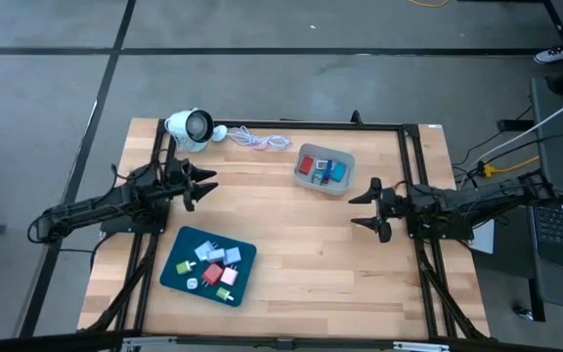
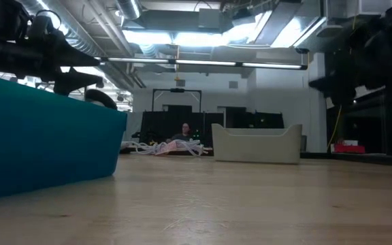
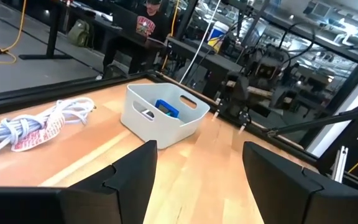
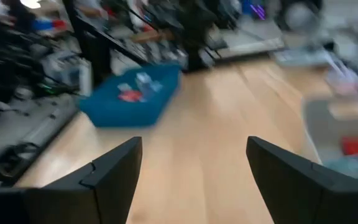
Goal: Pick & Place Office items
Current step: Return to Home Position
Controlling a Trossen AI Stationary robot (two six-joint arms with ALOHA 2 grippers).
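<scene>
Several tiny office items in pink, red, green, white and light blue (image 1: 213,268) lie in the dark teal tray (image 1: 177,278) near the table's near-left side. More pieces, red and blue (image 1: 323,168), sit in the grey bin (image 1: 346,182) toward the far middle; the left wrist view shows a blue piece (image 3: 166,108) inside it. My left gripper (image 1: 206,184) hovers open between the tray and the far-left corner, pointing right. My right gripper (image 1: 360,209) hovers open right of the table's middle, pointing left. Neither holds anything.
A white round device with a dark lens (image 1: 190,126) stands at the far-left corner, its white cord (image 1: 260,141) coiled beside it on the table. Bare wood lies between the tray and the bin. A person sits in the room beyond (image 3: 148,22).
</scene>
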